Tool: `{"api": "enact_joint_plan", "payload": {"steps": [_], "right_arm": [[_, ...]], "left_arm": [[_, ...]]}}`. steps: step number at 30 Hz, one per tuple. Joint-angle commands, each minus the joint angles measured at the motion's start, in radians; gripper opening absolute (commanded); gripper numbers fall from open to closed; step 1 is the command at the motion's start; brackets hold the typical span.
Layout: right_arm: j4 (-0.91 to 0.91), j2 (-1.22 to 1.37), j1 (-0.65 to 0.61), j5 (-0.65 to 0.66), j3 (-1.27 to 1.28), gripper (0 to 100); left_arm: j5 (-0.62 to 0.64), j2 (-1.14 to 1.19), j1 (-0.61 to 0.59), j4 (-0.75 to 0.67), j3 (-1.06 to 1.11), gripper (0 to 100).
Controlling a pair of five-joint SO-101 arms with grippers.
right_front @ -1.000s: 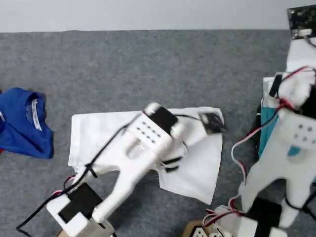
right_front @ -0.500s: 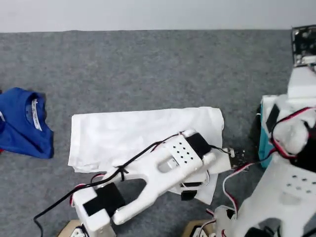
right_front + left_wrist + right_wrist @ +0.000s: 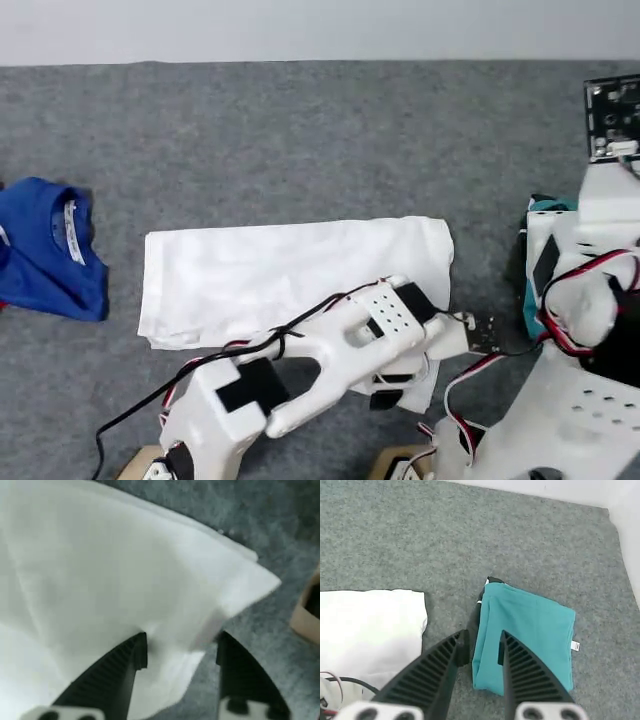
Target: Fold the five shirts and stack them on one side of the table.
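Swung from mid-shirt to the white shirt's (image 3: 290, 270) corner by the table's near edge, my left gripper (image 3: 182, 640) gapes wide astride limp, light cloth; pinch the hem. Right gripper (image 3: 481, 645) barely parted, empty.

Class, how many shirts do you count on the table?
5: a white shirt mid-table, a blue shirt with a red one under it at the left edge, a folded teal shirt with a black one under it at the right. Others may be hidden.

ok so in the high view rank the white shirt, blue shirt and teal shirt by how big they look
white shirt
blue shirt, cut off by the picture's edge
teal shirt, mostly behind an arm, so unsure
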Motion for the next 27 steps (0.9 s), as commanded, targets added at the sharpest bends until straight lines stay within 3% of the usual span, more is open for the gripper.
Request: {"api": "enact_joint_plan", "payload": {"steps": [1,7,18,27], "right_arm": [[0.038,-0.008,0.013,-0.009,-0.002,11.3],[0.038,-0.007,0.013,-0.011,-0.002,11.2],[0.038,-0.007,0.013,-0.011,-0.002,11.2],[0.038,-0.007,0.013,-0.008,0.000,11.2]], "left_arm": [[-0.002,0.023,-0.008,0.023,-0.081,18],[-0.006,0.048,-0.003,0.023,-0.116,5],[-0.003,0.046,-0.012,0.078,-0.180,1],[-0.002,0.057,-0.140,0.107,-0.352,1]]}}
